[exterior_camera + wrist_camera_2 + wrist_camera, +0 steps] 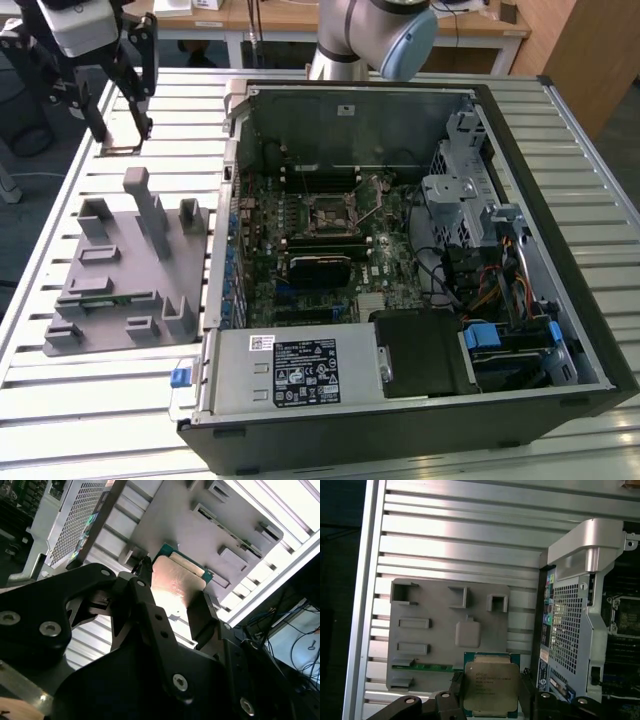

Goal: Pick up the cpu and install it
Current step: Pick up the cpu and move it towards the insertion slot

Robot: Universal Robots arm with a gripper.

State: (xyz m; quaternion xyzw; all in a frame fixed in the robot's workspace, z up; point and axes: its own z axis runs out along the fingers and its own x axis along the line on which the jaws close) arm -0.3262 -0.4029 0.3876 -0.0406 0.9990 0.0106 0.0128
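Observation:
The cpu [491, 682] is a flat square chip with a silvery metal top and a green edge. My gripper [491, 696] is shut on it, one black finger against each side. In the second wrist view the cpu [177, 582] sits between the fingers [202, 615] of the gripper [175, 597], lifted above the grey fixture plate [200, 525]. In the exterior view the gripper [122, 135] hangs at the far left over the slatted table, beyond the plate [120, 270]. The black motherboard socket [330, 215] lies inside the open computer case, to the exterior view's right of the gripper.
The open computer case [560, 330] takes up the middle and right of the aluminium slatted table [80, 400]. The fixture plate carries raised holders and a green memory stick [425, 667]. The case's perforated metal wall [570, 630] stands close beside the plate.

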